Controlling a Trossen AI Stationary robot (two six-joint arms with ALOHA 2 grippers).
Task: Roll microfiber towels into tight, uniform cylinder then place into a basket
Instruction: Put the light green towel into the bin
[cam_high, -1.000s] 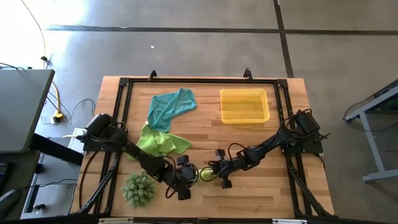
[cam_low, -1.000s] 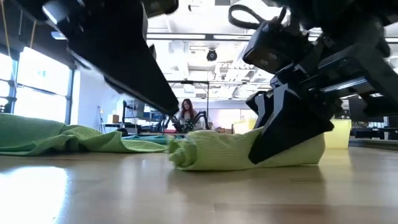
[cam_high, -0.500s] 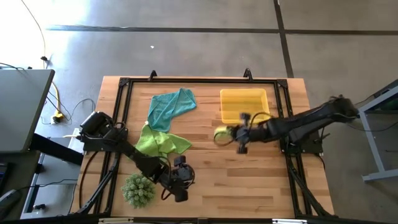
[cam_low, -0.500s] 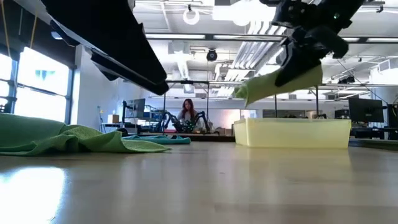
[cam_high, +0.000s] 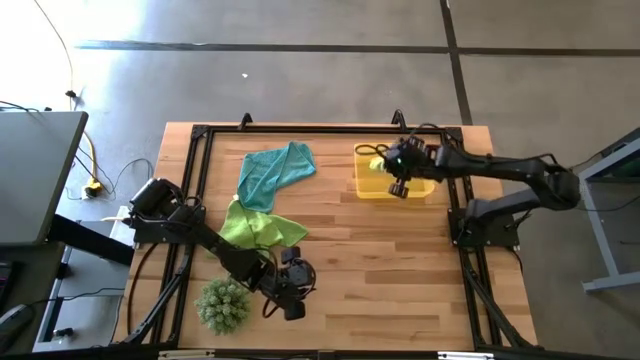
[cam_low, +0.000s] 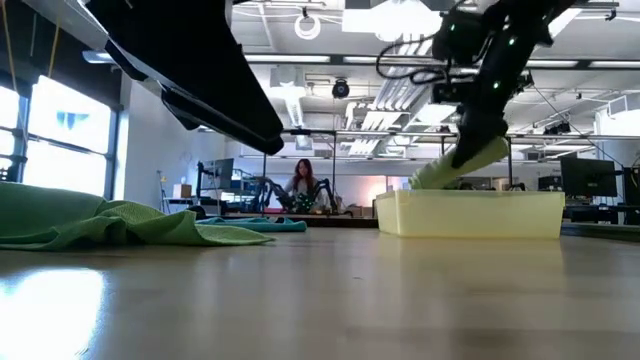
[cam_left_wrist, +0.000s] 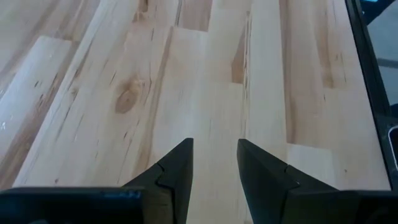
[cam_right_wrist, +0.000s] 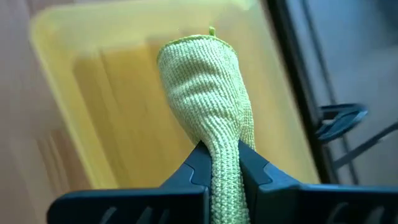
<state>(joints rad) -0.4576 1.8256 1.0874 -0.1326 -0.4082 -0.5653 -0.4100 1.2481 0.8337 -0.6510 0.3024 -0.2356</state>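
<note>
Lime-green rolled towel (cam_right_wrist: 208, 87) over basket (cam_right_wrist: 93, 74)

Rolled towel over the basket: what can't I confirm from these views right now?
- Whether the rolled towel touches the basket floor: its end shows only from above in the wrist view; the wall hides it in the low view.
- Roll tightness: too small in the high view.
- Left gripper: only bare table ahead.

Wooden counter (cam_high: 400, 270), black-framed, stands on a grey concrete floor (cam_high: 300, 70). Spiky green ball-shaped plant (cam_high: 222, 304) sits at the near left corner. Yellow cable (cam_high: 70, 70) trails across the floor at left (plug end near the counter). A seated person (cam_low: 302, 186) shows far behind.
</note>
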